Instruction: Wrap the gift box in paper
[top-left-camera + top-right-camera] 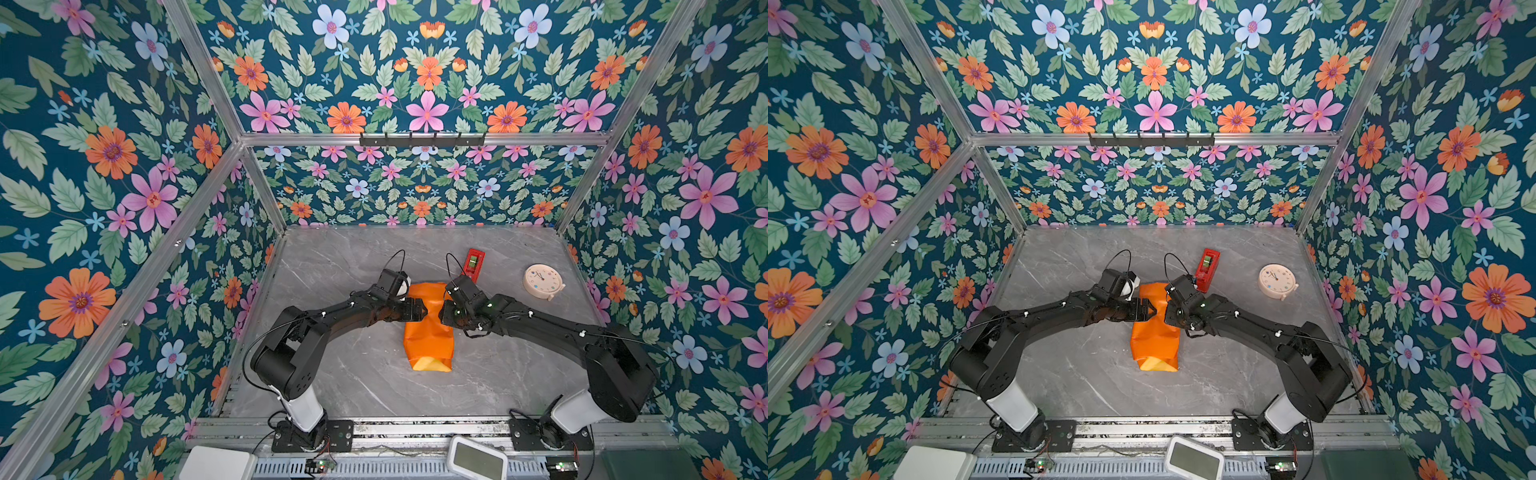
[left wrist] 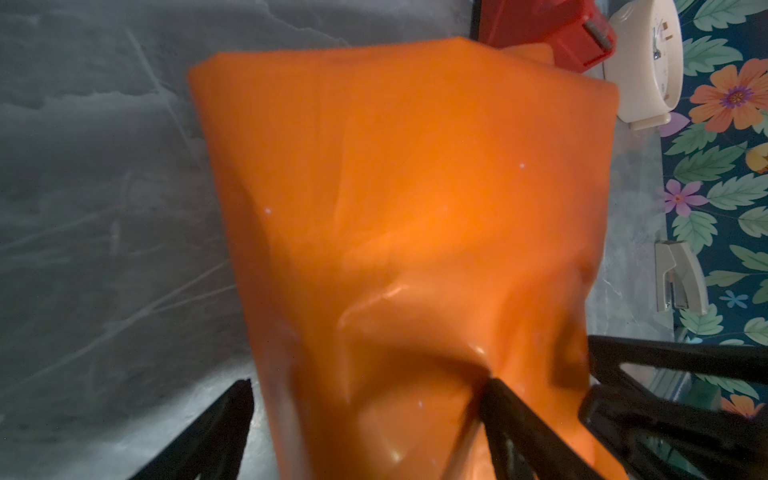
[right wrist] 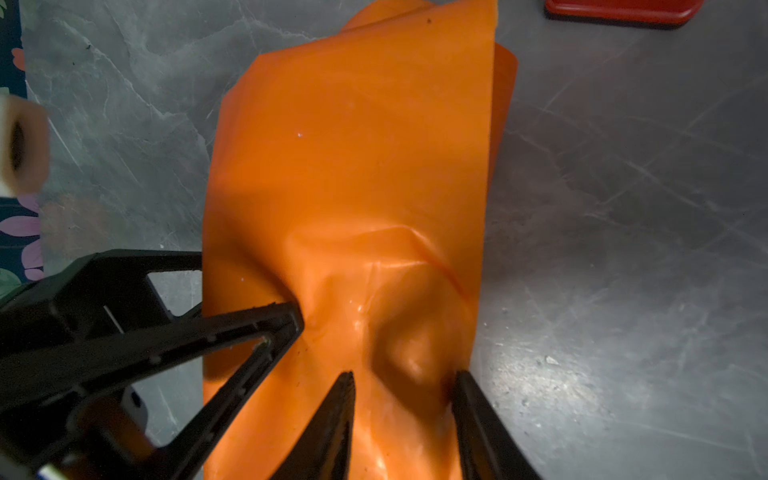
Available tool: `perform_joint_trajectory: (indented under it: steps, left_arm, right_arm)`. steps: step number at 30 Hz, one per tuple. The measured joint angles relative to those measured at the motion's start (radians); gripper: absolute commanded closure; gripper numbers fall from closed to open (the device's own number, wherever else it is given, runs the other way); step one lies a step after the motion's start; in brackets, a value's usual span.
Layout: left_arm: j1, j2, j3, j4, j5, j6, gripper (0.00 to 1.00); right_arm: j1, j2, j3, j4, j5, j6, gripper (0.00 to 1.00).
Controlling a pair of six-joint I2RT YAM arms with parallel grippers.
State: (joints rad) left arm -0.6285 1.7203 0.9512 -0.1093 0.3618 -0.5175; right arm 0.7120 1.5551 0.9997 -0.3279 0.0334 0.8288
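The paper (image 1: 428,332) (image 1: 1154,336) lies folded into a long orange bundle in the middle of the table, with its yellow face (image 1: 430,365) showing at the near end. The gift box is hidden, presumably under the paper. My left gripper (image 1: 424,309) (image 2: 368,384) stands open across the bundle's left edge. One of its fingers (image 2: 498,399) dents the paper (image 2: 415,187), and the other is over bare table. My right gripper (image 1: 442,311) (image 3: 403,378) is half closed on a raised hump of the paper (image 3: 353,166) at the bundle's right edge.
A red tape dispenser (image 1: 473,262) (image 1: 1206,266) stands just behind the right gripper. A cream clock (image 1: 542,281) (image 1: 1277,280) lies at the right rear. The grey marble table (image 1: 332,374) is walled on three sides. A white device (image 1: 478,459) sits on the front rail.
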Motion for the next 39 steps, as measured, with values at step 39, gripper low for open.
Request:
perform_joint_trajectory:
  steps: [39]
  left_arm:
    - [0.0, 0.007, 0.018, -0.026, 0.0, 0.0, 0.13]
  right_arm:
    - [-0.13, -0.097, -0.259, 0.38, -0.179, 0.034, 0.33]
